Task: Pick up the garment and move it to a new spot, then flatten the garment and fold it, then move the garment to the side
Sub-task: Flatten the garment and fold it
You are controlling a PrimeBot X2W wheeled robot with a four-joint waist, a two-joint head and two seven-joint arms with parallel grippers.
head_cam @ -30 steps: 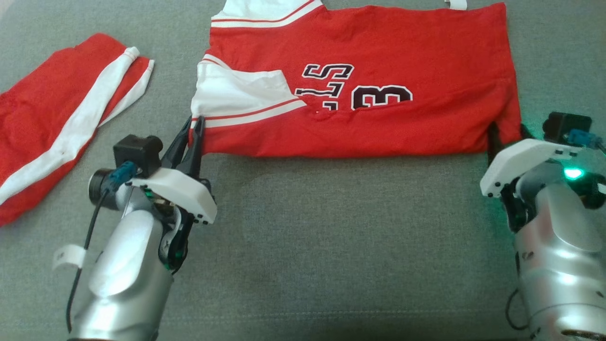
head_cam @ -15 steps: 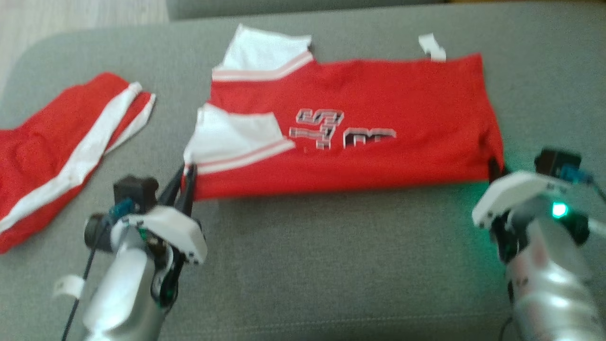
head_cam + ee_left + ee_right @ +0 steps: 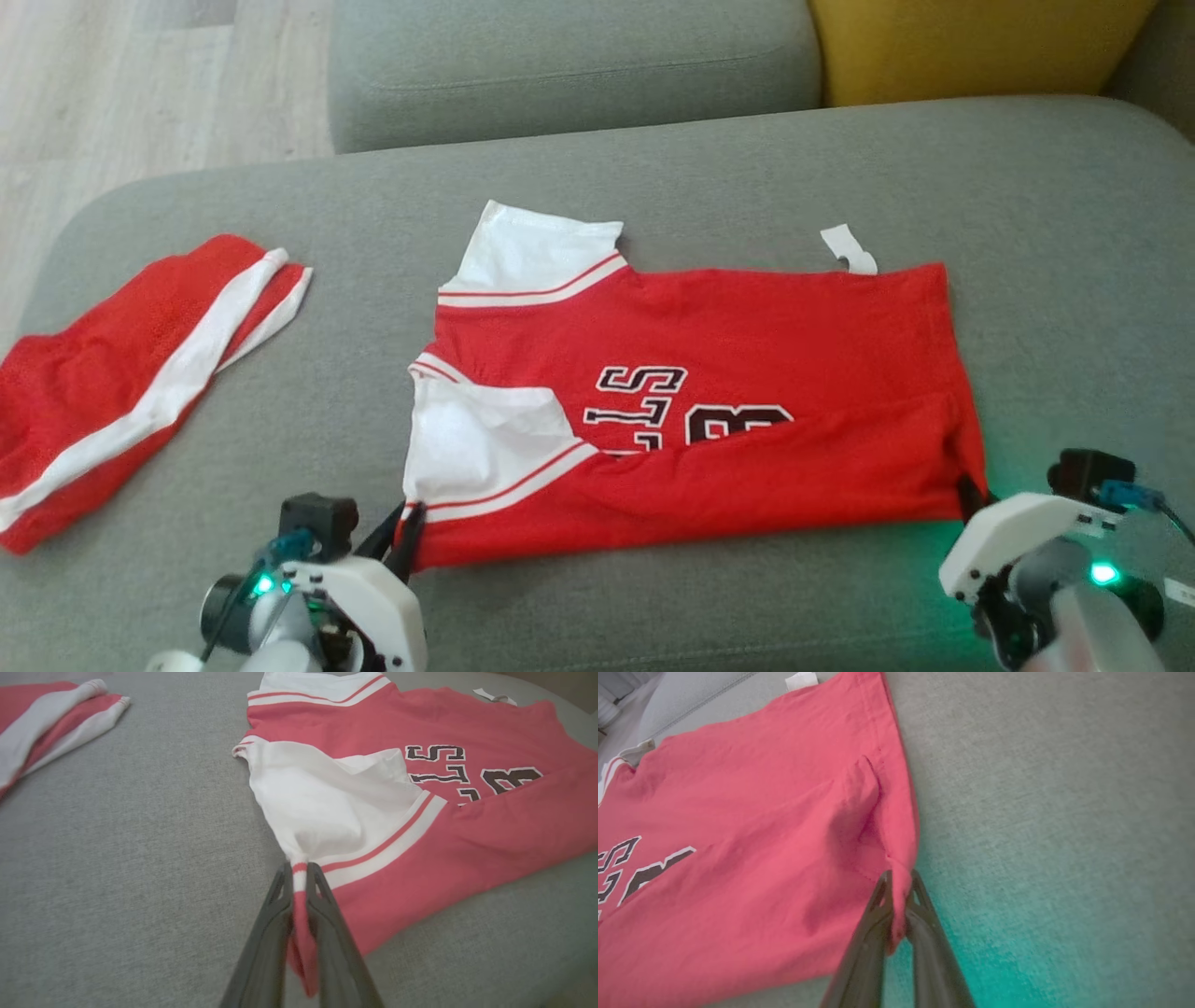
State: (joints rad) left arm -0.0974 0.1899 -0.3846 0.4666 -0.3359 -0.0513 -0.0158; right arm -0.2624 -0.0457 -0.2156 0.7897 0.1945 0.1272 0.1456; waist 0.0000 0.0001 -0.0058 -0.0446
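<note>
The garment (image 3: 747,411) is a red jersey with white sleeves and dark lettering, lying folded lengthwise on the grey sofa seat (image 3: 653,187). My left gripper (image 3: 407,530) is shut on its near left corner, where a white sleeve meets the red hem. In the left wrist view the cloth (image 3: 327,807) is pinched between the fingers of the left gripper (image 3: 299,870). My right gripper (image 3: 966,492) is shut on the near right corner. The right wrist view shows a bunch of the red fabric (image 3: 784,835) clamped between the tips of the right gripper (image 3: 900,877).
A second red and white piece of clothing (image 3: 131,392) lies at the left end of the seat. The sofa backrest (image 3: 560,65) and a yellow cushion (image 3: 971,42) stand behind. Wooden floor (image 3: 140,84) shows past the seat's far left edge.
The head camera has tilted up, so the sofa back and floor came into view. The right gripper has closed on the jersey's right corner. The near edge looks slightly lifted and drawn taut.
</note>
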